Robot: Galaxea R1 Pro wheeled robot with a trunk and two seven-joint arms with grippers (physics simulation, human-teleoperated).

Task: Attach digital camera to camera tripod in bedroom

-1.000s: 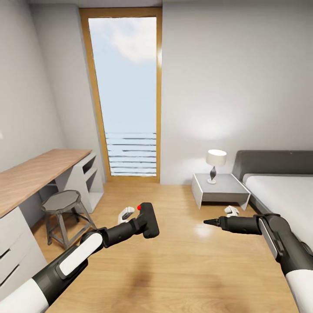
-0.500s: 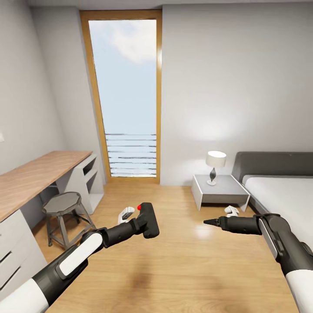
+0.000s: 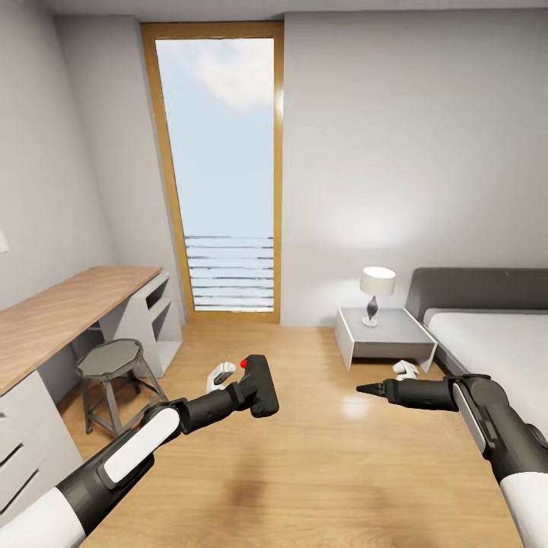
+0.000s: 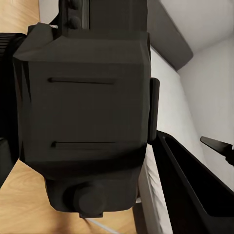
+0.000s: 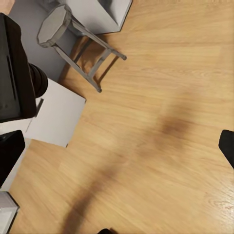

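Half of bed (image 3: 495,342) cut off.

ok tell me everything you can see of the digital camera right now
The digital camera is a small black boxy body, matte like plastic, with a red button on top. It hangs upright in the air above the wood floor, held at the tip of the left gripper. The left wrist view shows a flat face with two thin slots.

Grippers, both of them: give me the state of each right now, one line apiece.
Left gripper: jaws shut on the digital camera.
Right gripper: jaws wide open, holding nothing.
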